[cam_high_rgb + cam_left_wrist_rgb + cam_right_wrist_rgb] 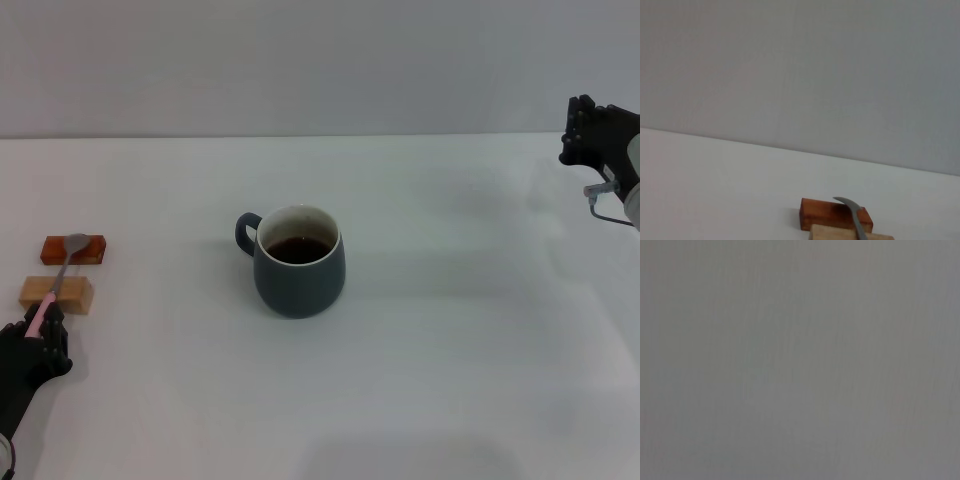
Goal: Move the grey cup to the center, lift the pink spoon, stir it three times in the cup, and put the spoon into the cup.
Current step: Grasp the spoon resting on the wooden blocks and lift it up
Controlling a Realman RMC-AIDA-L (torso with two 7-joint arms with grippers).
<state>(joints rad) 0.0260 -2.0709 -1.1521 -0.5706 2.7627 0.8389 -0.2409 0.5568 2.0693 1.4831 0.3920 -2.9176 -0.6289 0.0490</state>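
The cup, holding dark liquid, stands mid-bench, so the centring step looks done and the spoon pickup is in hand. The spoon lies well left of the cup, bridging a red-brown block and a tan block. The left pincer sits closed about the pink handle end. Next comes a clean lift, then carrying the spoon over the cup's rim. The right pincer hangs far right of the cup; it is nearly closed.
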